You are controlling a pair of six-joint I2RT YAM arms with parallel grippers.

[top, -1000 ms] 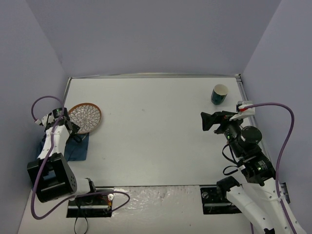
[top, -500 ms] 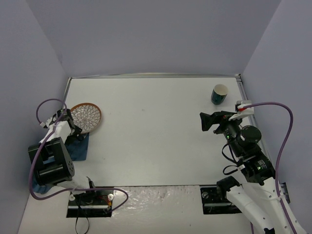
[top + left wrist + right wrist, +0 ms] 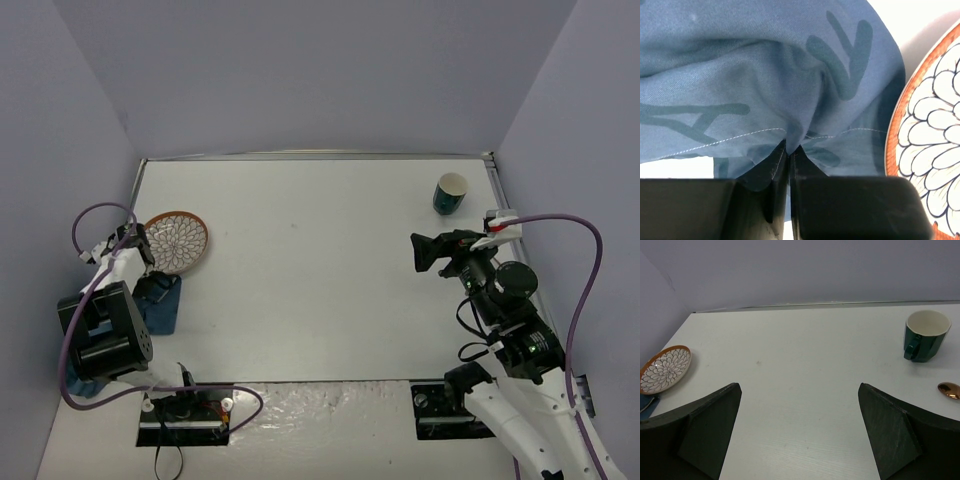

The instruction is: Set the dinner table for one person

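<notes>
A white dinner table [image 3: 320, 280] fills the overhead view, closed in on three sides by plain lilac walls [image 3: 300, 70]. Two robot arms rise from its near edge, one at each side.

At the far left edge of the table lies a blue cloth [image 3: 162, 305] printed with darker blue shapes. The left gripper [image 3: 143, 268] is down on it. In the wrist view its two black jaws are pressed together, pinching a raised fold of the cloth [image 3: 765, 75] along a stitched hem, and the fabric bunches up around the left gripper [image 3: 789, 150].

Just beyond the cloth, on its far side, is a round plate [image 3: 176, 241] with an orange rim and a white petal pattern outlined in dark lines. The plate [image 3: 932, 145] sits right beside the fabric; it is not clear whether the two touch.

The right gripper [image 3: 425, 250] is held above the right side of the table, pointing left across it. Its jaws stand wide apart with nothing between them; only bare tabletop shows through the gap of the right gripper [image 3: 799, 387].

A dark green mug [image 3: 450, 193] with a cream inside stands upright near the far right corner. Nearer than the mug [image 3: 925, 335], at the right edge of the wrist view, the copper-coloured bowl of a spoon [image 3: 950, 389] lies on the table; the rest of it is cut off.
</notes>
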